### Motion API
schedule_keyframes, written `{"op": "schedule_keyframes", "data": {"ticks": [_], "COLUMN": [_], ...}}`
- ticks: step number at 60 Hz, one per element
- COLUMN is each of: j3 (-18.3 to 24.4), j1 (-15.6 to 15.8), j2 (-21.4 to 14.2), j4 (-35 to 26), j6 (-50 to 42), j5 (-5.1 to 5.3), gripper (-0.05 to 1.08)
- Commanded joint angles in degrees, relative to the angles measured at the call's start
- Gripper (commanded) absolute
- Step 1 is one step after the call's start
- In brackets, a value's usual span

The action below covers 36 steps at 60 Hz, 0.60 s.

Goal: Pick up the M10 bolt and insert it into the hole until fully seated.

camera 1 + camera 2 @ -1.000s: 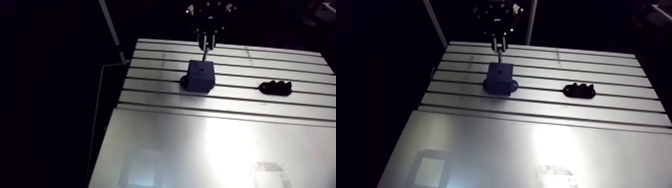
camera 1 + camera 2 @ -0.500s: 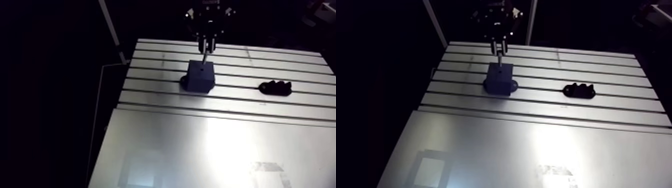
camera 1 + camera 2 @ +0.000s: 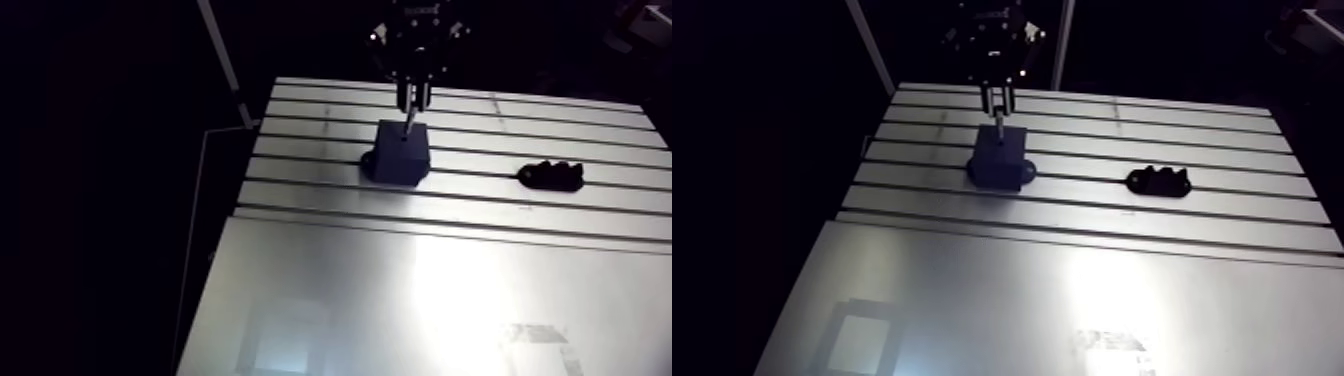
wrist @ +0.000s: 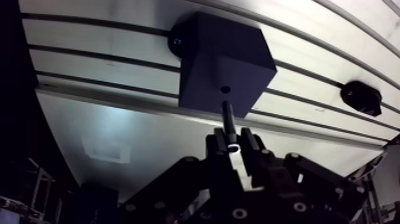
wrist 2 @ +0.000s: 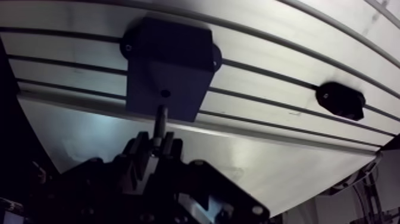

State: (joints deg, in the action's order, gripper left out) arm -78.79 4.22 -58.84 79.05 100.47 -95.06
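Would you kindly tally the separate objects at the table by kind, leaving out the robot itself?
bolt: 1
dark block with a hole: 1
small black holder: 1
Total: 3

The gripper (image 4: pixel 233 142) points straight down; its two fingers pinch the upright bolt (image 4: pixel 228 117) between them.

Block (image 3: pixel 400 152) sits square under the gripper (image 4: pixel 233 143) — the one obstacle straight down, its hole (image 4: pixel 225 90) just ahead of the pinched bolt (image 4: pixel 228 122). Well off to the side, a small black holder (image 3: pixel 551 175). Between the two, bare slotted table (image 3: pixel 480 200) — open passage. The smooth plate (image 3: pixel 400 300) in front is open too.
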Motion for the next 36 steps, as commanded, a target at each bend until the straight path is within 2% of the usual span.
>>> {"op": "schedule_keyframes", "data": {"ticks": [1,36], "j3": [-0.3,-0.8], "j1": [-0.1,-0.1], "j2": [0.0,0.1], "j4": [0.0,1.2], "j6": [-0.1,-0.1], "j5": [0.00,0.09], "gripper": [1.08,1.08]}}
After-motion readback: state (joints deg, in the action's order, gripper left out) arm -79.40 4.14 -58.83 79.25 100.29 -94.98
